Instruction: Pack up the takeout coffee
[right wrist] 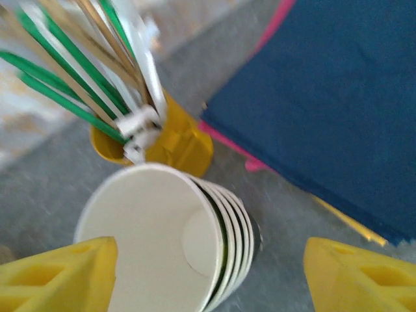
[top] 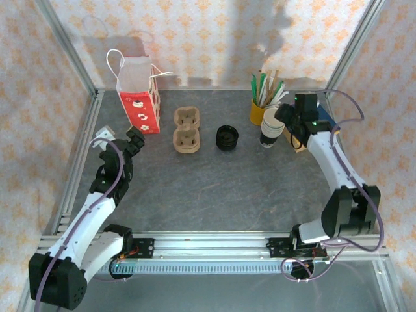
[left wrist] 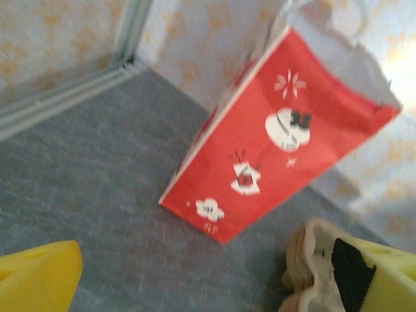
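The brown moulded-pulp cup carrier [top: 186,130] lies on the grey surface [top: 214,188]; the red paper gift bag [top: 140,104] stands just left of the carrier, slightly behind it; the round black plastic lid [top: 227,138] lies just right of the carrier; well right of the carrier stands the stack of nested paper cups [top: 268,135]; right of the carrier and farther back stands the yellow cup of stir sticks [top: 259,112].

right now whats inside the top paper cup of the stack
The top paper cup holds nothing: its cream-white wall and round bottom are bare. It nests in other cups, of which just the rims show; their insides are covered.
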Robot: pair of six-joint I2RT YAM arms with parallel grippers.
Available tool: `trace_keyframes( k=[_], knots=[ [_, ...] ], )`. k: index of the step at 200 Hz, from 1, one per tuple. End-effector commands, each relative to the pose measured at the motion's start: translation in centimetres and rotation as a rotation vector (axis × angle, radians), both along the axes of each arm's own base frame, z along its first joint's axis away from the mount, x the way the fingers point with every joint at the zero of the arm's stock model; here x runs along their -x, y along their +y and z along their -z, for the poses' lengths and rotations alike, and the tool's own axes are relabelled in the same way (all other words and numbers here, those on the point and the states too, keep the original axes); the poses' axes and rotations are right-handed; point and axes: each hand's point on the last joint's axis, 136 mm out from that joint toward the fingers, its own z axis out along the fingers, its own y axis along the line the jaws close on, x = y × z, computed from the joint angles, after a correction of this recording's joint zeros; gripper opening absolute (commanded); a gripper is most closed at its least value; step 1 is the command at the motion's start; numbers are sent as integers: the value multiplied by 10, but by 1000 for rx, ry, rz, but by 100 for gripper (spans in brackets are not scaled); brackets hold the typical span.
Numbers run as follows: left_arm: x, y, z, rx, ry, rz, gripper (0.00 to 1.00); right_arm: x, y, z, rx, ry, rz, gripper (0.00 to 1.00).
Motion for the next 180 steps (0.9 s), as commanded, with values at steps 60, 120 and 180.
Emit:
trace_keyframes(
  k=[60, 120, 180],
  knots=[
    [-9, -25, 17, -4, 96, 150, 97, 13, 0, 11, 93, 197, -18, 44],
    [-10, -24, 20, -17, 98, 149, 98, 4, 2, 18, 92, 213, -26, 33],
    [-14, -30, 23, -6, 104, 177, 98, -3, 3, 16, 93, 204, -31, 21]
  ],
)
